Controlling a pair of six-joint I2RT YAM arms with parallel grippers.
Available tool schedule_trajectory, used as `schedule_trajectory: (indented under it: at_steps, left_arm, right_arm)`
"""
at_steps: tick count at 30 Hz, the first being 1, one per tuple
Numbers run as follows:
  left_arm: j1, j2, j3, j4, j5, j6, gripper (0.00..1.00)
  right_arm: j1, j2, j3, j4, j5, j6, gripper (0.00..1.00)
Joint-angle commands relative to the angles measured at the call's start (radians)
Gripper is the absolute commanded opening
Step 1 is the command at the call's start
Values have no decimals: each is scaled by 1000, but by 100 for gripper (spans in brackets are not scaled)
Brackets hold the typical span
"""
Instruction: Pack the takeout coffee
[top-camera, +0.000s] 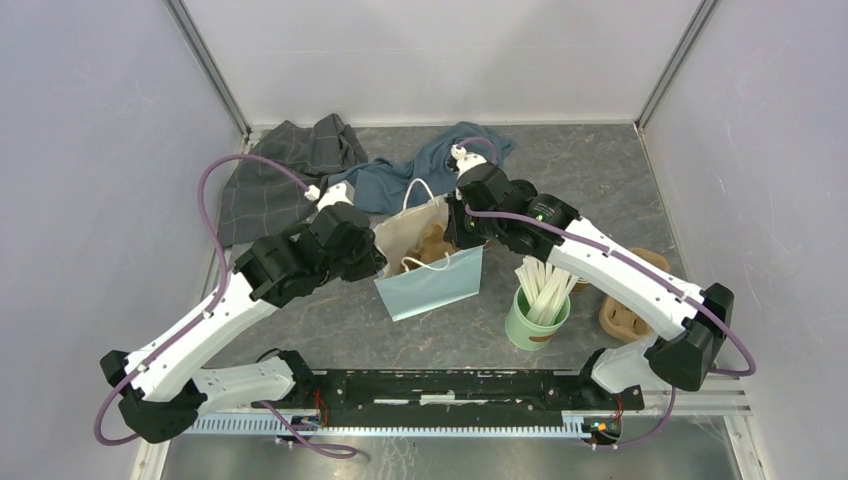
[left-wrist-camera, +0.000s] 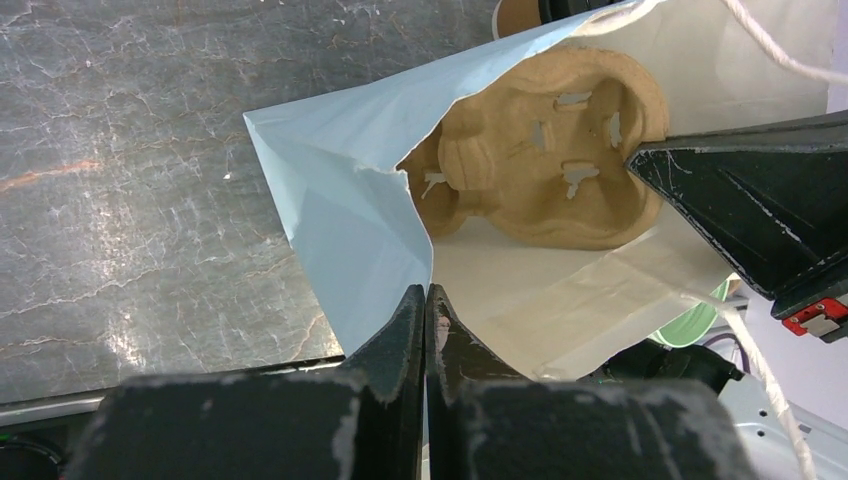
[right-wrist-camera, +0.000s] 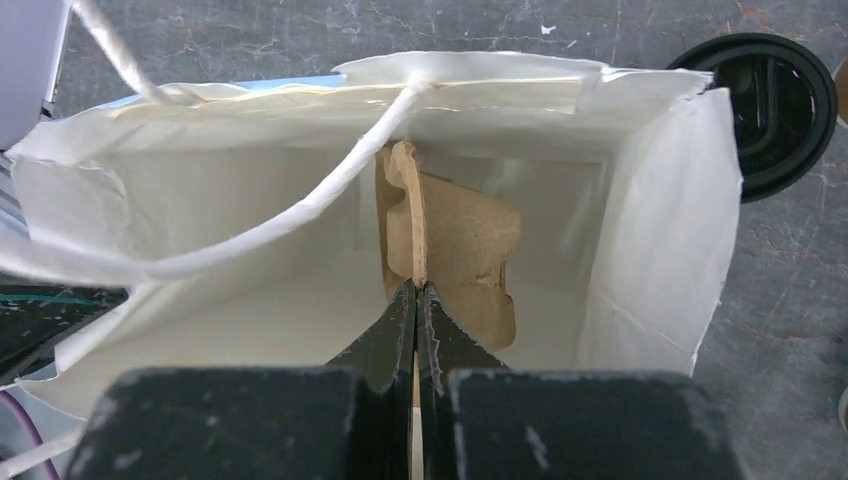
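**Left tool** (left-wrist-camera: 425, 305): the fingers are pressed together on the left side rim of the pale blue, white-lined paper bag (left-wrist-camera: 340, 230) with cord handles. The likely purpose is to keep the mouth open and steady the bag on the grey marbled worktop (left-wrist-camera: 120, 150).

**Right tool** (right-wrist-camera: 416, 300): it reaches into the bag mouth and pinches the edge of the brown moulded-pulp cup carrier (right-wrist-camera: 455, 250). The carrier stands on edge rather than flat on the bag floor. It probably needs laying level before it can seat anything.

**Task item:** one takeout coffee cup (right-wrist-camera: 775, 110), showing mainly its round black plastic sip lid, stands on the worktop outside the bag, just beside its side wall. No cup is inside the bag. A second cup cannot be located, as the right arm blocks that area from above.

**Other items:** a green cup (top-camera: 537, 318) of pale wooden stirrers and spare pulp carriers (top-camera: 620, 318) sit to the right of the bag, untouched.

**Assessment:** packing is at an early stage. The thin rim may tear if it is pulled hard.
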Motion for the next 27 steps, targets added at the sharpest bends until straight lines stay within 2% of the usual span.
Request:
schedule_trajectory:
  at_steps: [1,13,15,17,21,24,27]
  left_arm:
    - [0,15,35,-21,-3,61,2]
    - [0,45,69,-42,-24,95,2]
    - [1,45,66,-46,-25,97,2]
    - [0,44,66,-51,-30,97,2]
    - [1,39,61,-53,-36,100,2]
    - [1,38,66,-64,-46,101,2]
    - [1,35,64,-72,-51,102,2]
  right_arm:
    - [-1,11,-19,95,-18,-3,0]
    - [-1,56,-32,91,-27,-9,0]
    - [-1,64,0,30,17,-16,7]
    - [-1,68,38,-45,90,-38,20]
    - [1,62,121,-133,154,-109,33]
    - [8,56,188,-152,149,-148,44]
    - [14,48,239,-145,95,-190,51]
